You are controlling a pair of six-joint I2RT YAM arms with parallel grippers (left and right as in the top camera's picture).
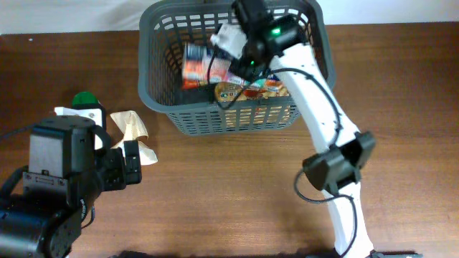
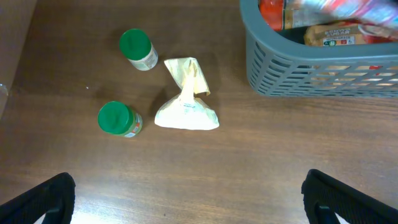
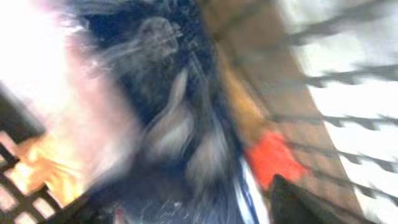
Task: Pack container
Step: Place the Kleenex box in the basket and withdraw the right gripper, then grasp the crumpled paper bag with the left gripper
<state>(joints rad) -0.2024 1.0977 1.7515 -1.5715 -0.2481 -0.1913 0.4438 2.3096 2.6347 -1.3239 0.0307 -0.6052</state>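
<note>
Left arm sits at the table's near-left corner. Left gripper [image 2: 188, 183] hovers over bare wood, fingers [image 2: 46, 199] spread wide apart with nothing between them. Ahead of it are two green-lidded jars, both upright on the table: one further out [image 2: 135, 48], one closer in [image 2: 117, 119], apart from each other. Overhead shows only one of them; the other is hidden by the arm. Just right of the jars is a cream pouch [image 2: 185, 99] with a twisted neck, lying flat and touching neither jar. The container [image 1: 215, 120], a dark grey lattice-sided basket, stands at the far centre of the table, well right of the pouch and clear of it. It is already partly filled. A red-orange packet [image 1: 195, 68] sits on the left side, motion-blurred. A tan printed packet [image 1: 229, 92] is against the near wall, and a pile of tan printed packets [image 1: 271, 87] lies to its right. Contents overlap, so an exact count isn't possible. Right arm reaches in over the basket's right rim from the near side. Right gripper [image 1: 242, 59] is over the basket above the packets, beside the red-orange packet. The right wrist view is smeared by motion, showing a large dark-blue and pink wrapper, lattice and an orange-red patch. Its fingers are apart.
</note>
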